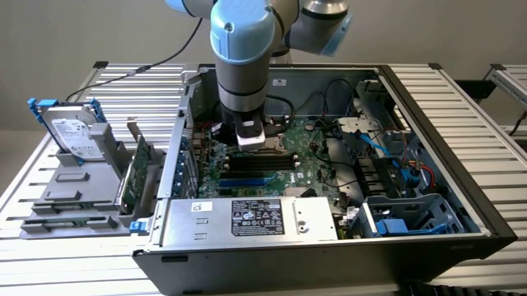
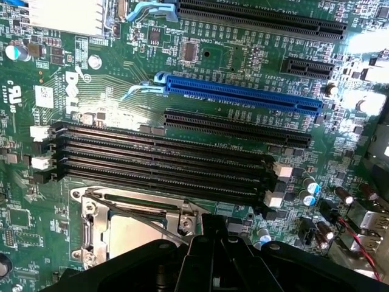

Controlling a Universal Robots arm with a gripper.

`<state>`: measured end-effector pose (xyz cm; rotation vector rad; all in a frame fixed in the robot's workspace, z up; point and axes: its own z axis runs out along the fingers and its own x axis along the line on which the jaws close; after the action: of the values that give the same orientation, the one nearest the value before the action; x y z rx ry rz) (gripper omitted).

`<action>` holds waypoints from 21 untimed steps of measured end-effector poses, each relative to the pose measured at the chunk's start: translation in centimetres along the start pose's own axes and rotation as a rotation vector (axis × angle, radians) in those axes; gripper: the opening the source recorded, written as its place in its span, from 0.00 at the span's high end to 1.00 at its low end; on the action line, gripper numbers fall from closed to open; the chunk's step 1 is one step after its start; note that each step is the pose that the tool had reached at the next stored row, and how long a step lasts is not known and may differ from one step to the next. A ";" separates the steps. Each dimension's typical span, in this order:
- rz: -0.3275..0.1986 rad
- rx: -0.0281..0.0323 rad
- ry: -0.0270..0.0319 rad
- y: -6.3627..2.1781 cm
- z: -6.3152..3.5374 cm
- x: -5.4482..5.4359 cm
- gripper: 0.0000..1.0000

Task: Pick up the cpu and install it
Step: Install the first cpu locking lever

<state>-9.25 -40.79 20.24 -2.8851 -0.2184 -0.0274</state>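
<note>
The cpu shows as a dull silver square lying inside the metal frame of the socket on the green motherboard, beside the long black memory slots. My gripper hangs low over the socket's edge, its black fingers pressed together and shut, with nothing visible between them. In the exterior view the gripper reaches down into the open computer case, just behind the memory slots.
A silver hard drive with a blue bracket stands in a grey holder at the exterior view's left, outside the case. The power supply lies along the case front. Cables and a blue drive cage crowd the case's right side.
</note>
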 end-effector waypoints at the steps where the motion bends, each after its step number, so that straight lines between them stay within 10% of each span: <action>1: -0.001 0.0007 -0.0003 -0.01 0.02 0.0 0.89; 7: -0.004 0.0020 -0.0023 -0.14 -0.23 0.0 0.89; 21: -0.004 0.0028 -0.0056 -1.27 -5.14 0.9 0.89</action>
<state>-8.56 -40.71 25.57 -2.8823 -0.2255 -0.0197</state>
